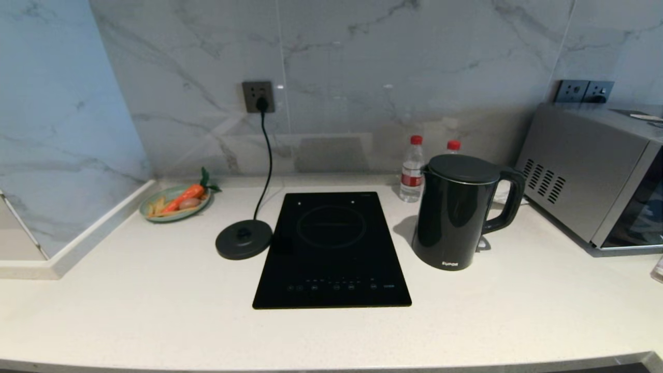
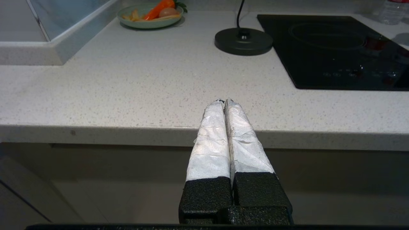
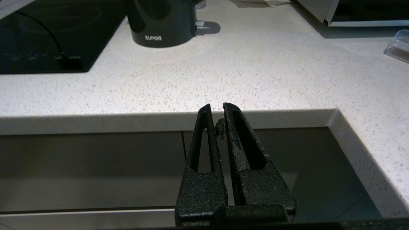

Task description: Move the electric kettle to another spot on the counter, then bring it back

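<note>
**Kettle off its base, both arms held back at the counter's edge**

Marble-look wall tiles back the white speckled counter (image 1: 155, 311), and the black cooktop panel (image 1: 331, 248) set into it serves as the landmark. The electric kettle (image 1: 456, 212) stands upright on the bare stone just right of the cooktop, handle turned away from it and toward the microwave (image 1: 595, 176). The round corded base (image 1: 243, 238) sits on the cooktop's opposite side, just off its left edge, cord rising to the wall socket (image 1: 258, 96). With kettle and base on opposite sides, the kettle reads as parked at its second spot, so the return trip is probably what remains. Two water bottles (image 1: 413, 168) stand behind the kettle, and a green plate of toy food (image 1: 176, 203) lies well to the cooktop's left.

Neither arm appears in the head view; only the wrist cameras place them. The left gripper (image 2: 224, 101), its fingers wrapped in white tape, is pressed together and hangs at the counter's front edge, facing the base. The right gripper (image 3: 216, 107) is likewise closed on nothing, poised off the front edge with the kettle's lettered foot ahead of it, which suits it for the handle. Its view shows a clear plastic piece (image 3: 397, 48) on the stone far right of the cooktop.
</note>
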You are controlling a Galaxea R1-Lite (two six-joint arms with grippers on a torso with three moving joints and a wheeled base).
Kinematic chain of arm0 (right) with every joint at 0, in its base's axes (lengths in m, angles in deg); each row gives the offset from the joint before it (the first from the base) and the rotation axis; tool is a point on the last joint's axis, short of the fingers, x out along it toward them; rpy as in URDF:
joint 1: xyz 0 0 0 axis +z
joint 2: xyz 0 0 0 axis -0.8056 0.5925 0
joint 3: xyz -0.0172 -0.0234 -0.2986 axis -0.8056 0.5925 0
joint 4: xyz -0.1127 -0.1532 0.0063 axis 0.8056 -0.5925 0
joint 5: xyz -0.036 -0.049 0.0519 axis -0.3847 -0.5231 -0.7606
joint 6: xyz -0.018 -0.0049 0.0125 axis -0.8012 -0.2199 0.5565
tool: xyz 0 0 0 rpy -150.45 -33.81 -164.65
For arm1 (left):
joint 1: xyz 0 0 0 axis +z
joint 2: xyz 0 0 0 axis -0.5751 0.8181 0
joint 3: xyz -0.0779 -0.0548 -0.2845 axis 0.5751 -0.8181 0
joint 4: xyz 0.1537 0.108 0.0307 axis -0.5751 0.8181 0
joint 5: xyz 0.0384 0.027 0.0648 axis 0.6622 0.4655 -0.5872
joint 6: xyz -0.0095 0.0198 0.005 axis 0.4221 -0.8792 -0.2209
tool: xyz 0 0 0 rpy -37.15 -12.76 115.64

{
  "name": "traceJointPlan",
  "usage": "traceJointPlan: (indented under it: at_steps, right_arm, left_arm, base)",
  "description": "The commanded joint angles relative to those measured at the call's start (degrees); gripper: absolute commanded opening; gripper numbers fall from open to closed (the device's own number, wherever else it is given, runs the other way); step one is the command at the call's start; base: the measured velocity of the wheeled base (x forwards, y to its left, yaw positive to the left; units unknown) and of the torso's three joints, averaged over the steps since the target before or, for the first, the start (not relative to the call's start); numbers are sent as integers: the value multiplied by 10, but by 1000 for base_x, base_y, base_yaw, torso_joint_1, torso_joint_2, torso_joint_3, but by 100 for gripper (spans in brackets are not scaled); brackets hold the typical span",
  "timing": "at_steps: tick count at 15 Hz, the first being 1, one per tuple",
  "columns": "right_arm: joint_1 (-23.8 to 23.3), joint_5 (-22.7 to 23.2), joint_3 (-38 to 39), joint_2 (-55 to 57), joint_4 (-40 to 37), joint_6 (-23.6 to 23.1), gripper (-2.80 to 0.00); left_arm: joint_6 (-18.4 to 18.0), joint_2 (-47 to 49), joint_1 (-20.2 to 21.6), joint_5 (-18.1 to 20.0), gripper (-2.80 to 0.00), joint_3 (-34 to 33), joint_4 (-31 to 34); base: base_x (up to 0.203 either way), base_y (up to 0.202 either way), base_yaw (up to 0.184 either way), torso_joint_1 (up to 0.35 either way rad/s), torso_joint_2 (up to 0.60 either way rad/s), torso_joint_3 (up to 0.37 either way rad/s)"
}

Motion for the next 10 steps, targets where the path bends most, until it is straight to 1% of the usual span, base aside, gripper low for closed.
traceJointPlan:
  at_steps: [1,5,10]
  right_arm:
    - [0,0,0,1,0,0,-280]
    - [0,0,0,1,0,0,-280]
    - [0,0,0,1,0,0,-280]
  left_arm:
    - [0,-1,0,0,-280,-2,0]
    - [0,-1,0,0,-280,-2,0]
    - [0,-1,0,0,-280,-2,0]
  base:
    - [0,0,0,-168,488,324]
    - [0,0,0,-183,546,358]
    - [0,0,0,-149,526,376]
